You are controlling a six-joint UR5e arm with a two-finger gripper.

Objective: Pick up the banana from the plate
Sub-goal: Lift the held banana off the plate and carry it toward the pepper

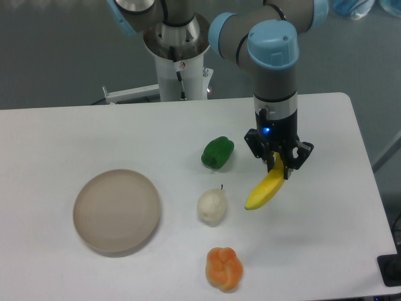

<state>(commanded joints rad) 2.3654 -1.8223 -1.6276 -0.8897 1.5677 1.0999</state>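
Note:
The yellow banana (pixel 265 188) hangs tilted from my gripper (pixel 279 164), which is shut on its upper end. Its lower tip points down-left, well above the white table, to the right of the pale pear. The beige plate (pixel 116 211) lies at the left of the table, far from the gripper, with nothing on it.
A green pepper (pixel 217 152) sits just left of the gripper. A whitish pear (pixel 212 206) lies left of the banana's lower tip. An orange fruit (pixel 224 268) sits near the front edge. The table's right edge is close to the gripper's right.

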